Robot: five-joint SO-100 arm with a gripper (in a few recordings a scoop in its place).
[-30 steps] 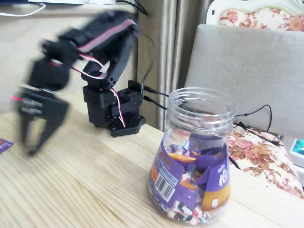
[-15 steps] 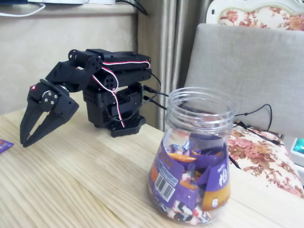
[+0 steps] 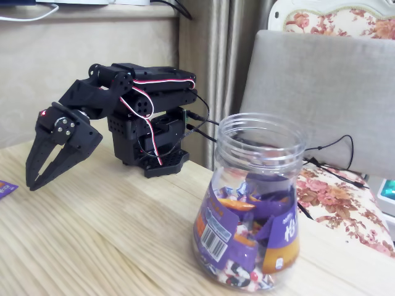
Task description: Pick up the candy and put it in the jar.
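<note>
Candy: your target is the flat purple sweet [image 3: 6, 188] at the far left edge of the fixed view, lying on the tabletop and cut off by the frame, so you see just one corner of it.
Pincer: your pincer [image 3: 31, 180] hangs tips-down just right of the candy and a little above the wood; the two black tapered fingers are closed, with their tips together and nothing between them.
Why it sits so: the arm is folded low and reaching left, which looks like a line-up over the candy, so the pick is not yet done.
Jar: the jar [image 3: 255, 203] stands in the foreground, well apart from the candy, on the other side of the arm's base. It is clear plastic with a wide threaded neck, no lid, and a flared bulbous bottom.
Jar contents: purple and orange wrappers [image 3: 247, 231], one with a white barcode, fill its lower half.
Tabletop: pale wood [image 3: 111, 234] with a fine straight grain, smooth enough that a flat wrapper may slide as you close on it.
Behind: a grey padded chair back [image 3: 327, 92].
</note>
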